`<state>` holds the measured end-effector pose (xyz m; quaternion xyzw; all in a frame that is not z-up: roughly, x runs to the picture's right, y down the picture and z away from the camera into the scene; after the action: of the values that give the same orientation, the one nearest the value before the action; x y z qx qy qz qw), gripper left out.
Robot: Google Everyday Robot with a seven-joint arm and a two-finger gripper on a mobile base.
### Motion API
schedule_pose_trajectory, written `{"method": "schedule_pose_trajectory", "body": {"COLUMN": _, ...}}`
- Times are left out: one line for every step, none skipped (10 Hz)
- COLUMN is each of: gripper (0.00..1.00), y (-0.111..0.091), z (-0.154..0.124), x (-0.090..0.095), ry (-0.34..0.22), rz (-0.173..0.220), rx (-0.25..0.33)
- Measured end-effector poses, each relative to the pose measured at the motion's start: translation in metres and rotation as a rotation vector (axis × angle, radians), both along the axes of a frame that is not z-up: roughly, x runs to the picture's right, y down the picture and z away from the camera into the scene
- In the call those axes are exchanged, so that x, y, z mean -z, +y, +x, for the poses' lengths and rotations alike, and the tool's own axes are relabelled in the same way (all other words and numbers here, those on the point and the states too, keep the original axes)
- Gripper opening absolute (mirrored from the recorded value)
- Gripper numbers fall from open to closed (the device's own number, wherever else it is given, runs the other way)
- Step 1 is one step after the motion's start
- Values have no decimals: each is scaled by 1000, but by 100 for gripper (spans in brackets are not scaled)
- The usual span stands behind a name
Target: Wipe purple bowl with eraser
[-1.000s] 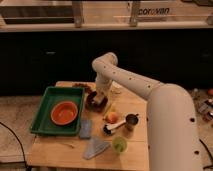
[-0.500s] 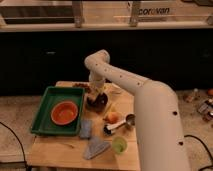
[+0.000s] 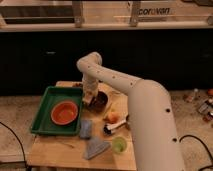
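Observation:
The purple bowl [image 3: 100,101] sits on the wooden table [image 3: 55,150], just right of the green tray. It is dark and round, and my arm partly covers its left side. My gripper [image 3: 88,99] reaches down from the white arm to the bowl's left rim. The eraser does not show; it is hidden at the gripper or in the dim bowl.
A green tray [image 3: 42,112] holds an orange-red bowl [image 3: 64,112] at the left. A blue-grey pad [image 3: 85,128], a grey wedge piece [image 3: 96,147], a green cup [image 3: 119,145], an orange fruit [image 3: 113,117] and a dark-handled tool [image 3: 115,127] lie in front. A dark counter stands behind.
My arm has swung left; the elbow sits further left, and the gripper has shifted from over the bowl to its left rim.

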<state>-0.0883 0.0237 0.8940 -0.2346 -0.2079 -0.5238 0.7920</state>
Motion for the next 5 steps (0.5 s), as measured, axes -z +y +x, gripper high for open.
{"method": "schedule_pose_trajectory", "body": {"gripper": 2, "y": 8, "z": 2, "x": 4, "ry": -7, "rz": -13, "rx": 7}}
{"method": "schedule_pose_trajectory", "body": {"gripper": 2, "y": 15, "z": 7, "x": 6, "ry": -8, "rz": -24, "rx": 9}}
{"method": "schedule_pose_trajectory", "body": {"gripper": 2, "y": 21, "z": 16, "x": 5, "ry": -3, "rz": -37, "rx": 3}}
{"method": "schedule_pose_trajectory", "body": {"gripper": 2, "y": 25, "z": 24, "x": 4, "ry": 7, "rz": -49, "rx": 0}}
{"method": "schedule_pose_trajectory", "body": {"gripper": 2, "y": 29, "z": 36, "x": 4, "ry": 19, "rz": -61, "rx": -13}}
